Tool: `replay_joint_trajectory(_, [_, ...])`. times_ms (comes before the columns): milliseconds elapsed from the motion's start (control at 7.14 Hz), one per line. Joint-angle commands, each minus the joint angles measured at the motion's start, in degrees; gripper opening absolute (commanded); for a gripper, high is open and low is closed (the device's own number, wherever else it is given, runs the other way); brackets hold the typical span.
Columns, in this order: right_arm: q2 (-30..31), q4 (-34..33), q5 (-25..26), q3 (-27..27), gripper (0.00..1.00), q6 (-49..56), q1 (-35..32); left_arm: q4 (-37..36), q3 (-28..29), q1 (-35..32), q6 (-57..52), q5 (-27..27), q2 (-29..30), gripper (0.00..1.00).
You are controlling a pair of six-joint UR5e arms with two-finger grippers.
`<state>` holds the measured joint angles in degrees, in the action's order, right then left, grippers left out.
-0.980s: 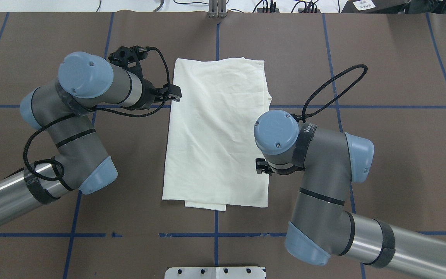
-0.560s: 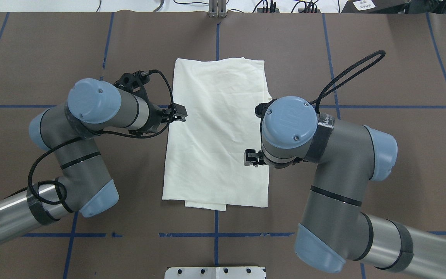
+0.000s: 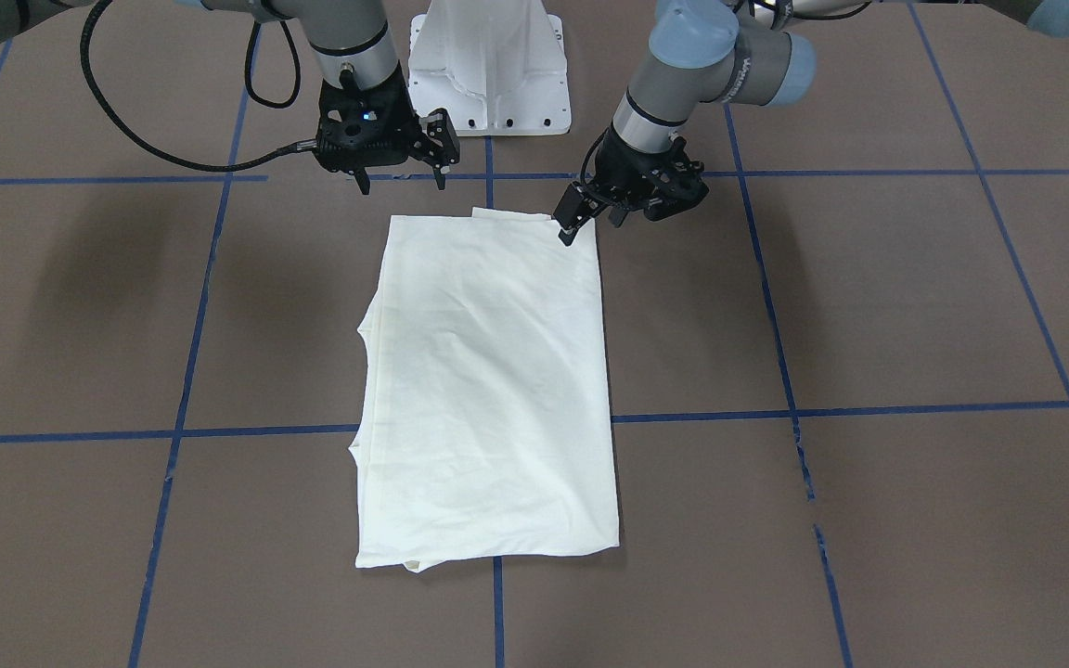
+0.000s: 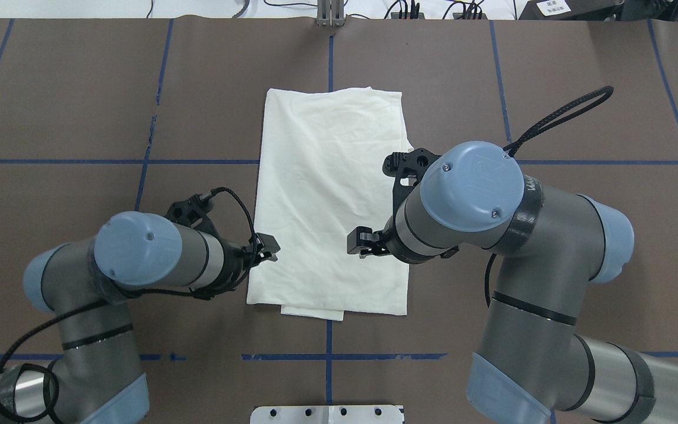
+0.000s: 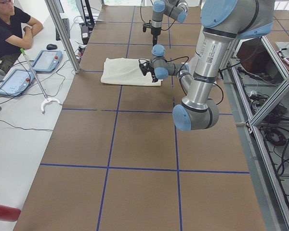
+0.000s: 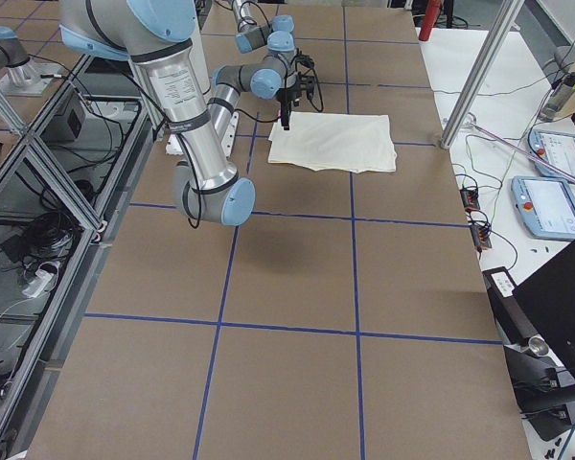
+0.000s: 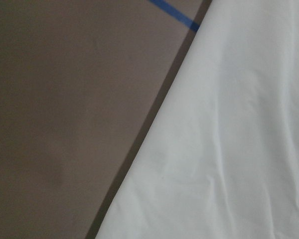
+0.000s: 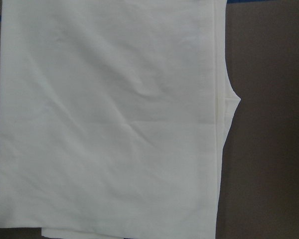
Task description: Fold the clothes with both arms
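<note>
The clothes are one cream shirt, folded into a long rectangle with its plain side up, so no print shows. It lies flat mid-table in the front-facing view. My left gripper is low at the shirt's left edge, close to the robot-side corner. Its jaws are open, and one fingertip sits right at that corner. My right gripper hangs higher over the shirt's right half, open and empty. The left wrist view shows the shirt's edge. The right wrist view shows its folded layers.
Brown table cover with blue tape lines. The white pedestal base stands at the robot's side. A person sits at a side table with tablets. Aluminium frame posts stand along the table's far side.
My left gripper has travelled along the shirt's left edge toward the robot. My right gripper has shifted left, further over the shirt. The shirt lies as before.
</note>
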<state>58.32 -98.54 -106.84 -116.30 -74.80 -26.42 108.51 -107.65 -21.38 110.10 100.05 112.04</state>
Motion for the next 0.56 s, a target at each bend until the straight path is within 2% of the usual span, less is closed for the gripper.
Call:
replay_joint_trajectory(0, [0.22, 1.16, -0.57, 0.28, 1.00, -0.79, -0.03, -3.13, -0.29, 5.02, 2.57, -3.90, 0.02, 0.98])
replay_joint_trajectory(420, [0.22, 1.16, -0.30, 0.46, 1.00, -0.79, -0.03, -3.48, 1.55, 4.42, 1.87, -6.09, 0.19, 0.93])
